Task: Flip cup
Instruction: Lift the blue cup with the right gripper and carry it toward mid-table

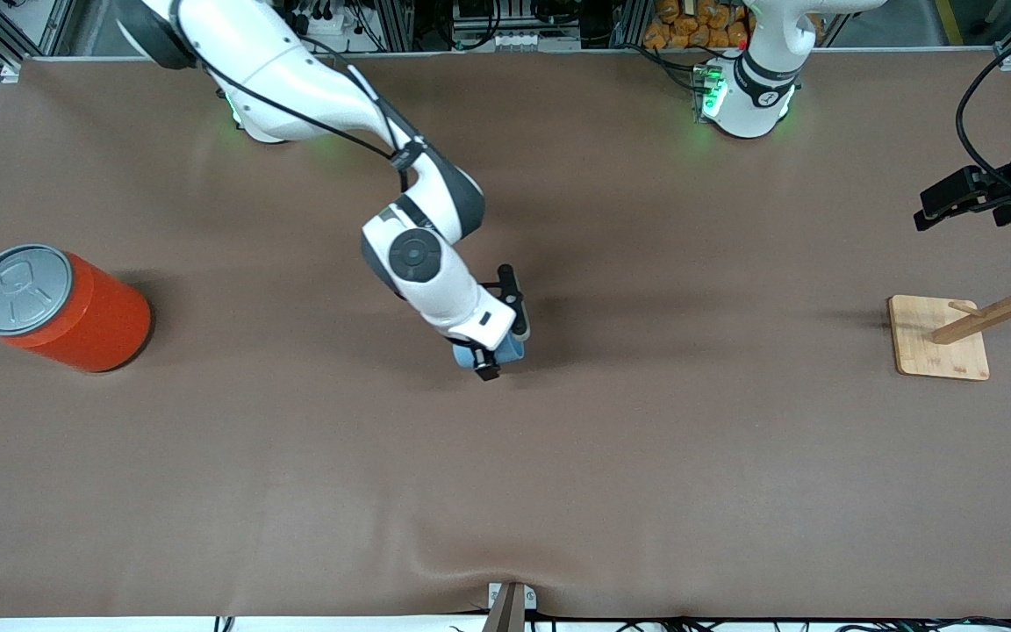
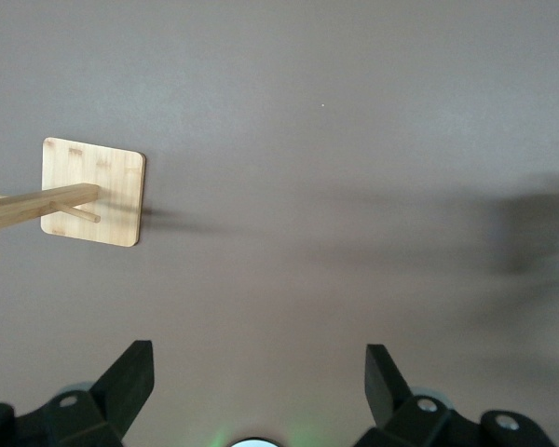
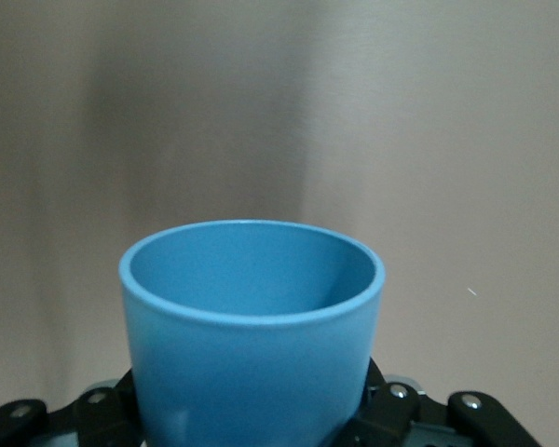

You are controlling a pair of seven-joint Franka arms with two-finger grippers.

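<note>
The light blue cup [image 1: 467,355] is held over the middle of the table by my right gripper [image 1: 498,338], which is shut on its sides. In the right wrist view the cup [image 3: 252,345] fills the lower middle, its darker blue open mouth facing toward the wrist, with the black fingers [image 3: 387,410] pressed against its wall. The cup is clear of the table. My left gripper [image 1: 931,211] waits in the air at the left arm's end of the table. It stands open [image 2: 259,372] with nothing between its fingers.
A large orange can [image 1: 84,320] with a grey pull-tab lid stands at the right arm's end of the table. A wooden peg rack on a square bamboo base [image 1: 940,342] [image 2: 93,191] stands at the left arm's end, below the left gripper. Brown table covering [image 1: 646,439] lies all around.
</note>
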